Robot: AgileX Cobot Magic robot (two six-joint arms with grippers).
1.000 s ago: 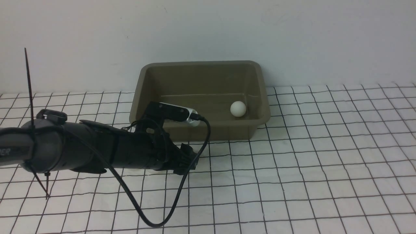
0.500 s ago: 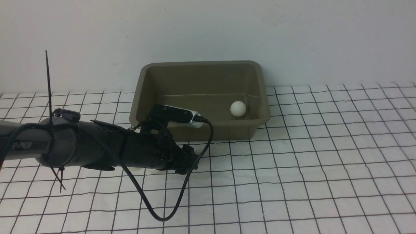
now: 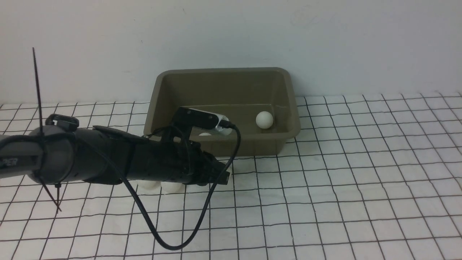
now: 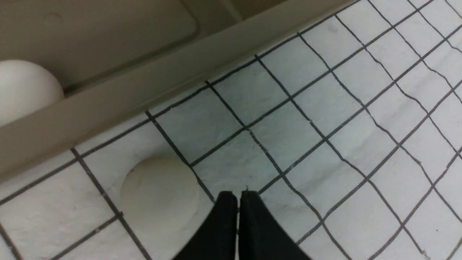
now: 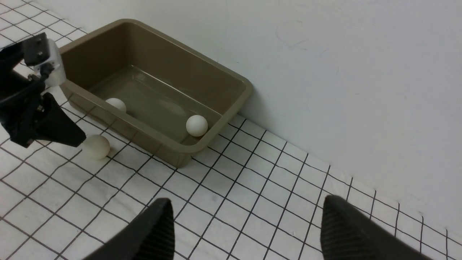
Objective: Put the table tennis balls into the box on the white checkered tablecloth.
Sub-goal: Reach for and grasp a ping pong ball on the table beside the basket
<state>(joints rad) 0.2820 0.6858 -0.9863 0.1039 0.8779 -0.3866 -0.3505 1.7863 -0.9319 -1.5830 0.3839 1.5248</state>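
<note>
L gripper [image 4: 237, 198]: black tips pressed together, nothing between. R gripper [image 5: 245, 224]: jaws wide apart, empty. Olive-grey rectangular plastic tub [image 3: 216, 83] stands on white black-grid cloth [image 3: 325, 180]. Two small matte white balls [image 5: 196, 125] lie inside tub. Third white ball [image 4: 158, 195] on cloth, just beside L tips, near tub's front wall.

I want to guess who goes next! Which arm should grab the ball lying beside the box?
Left. The left end effector, shut, sits right beside that ball; the right end effector, open, is farther off.
</note>
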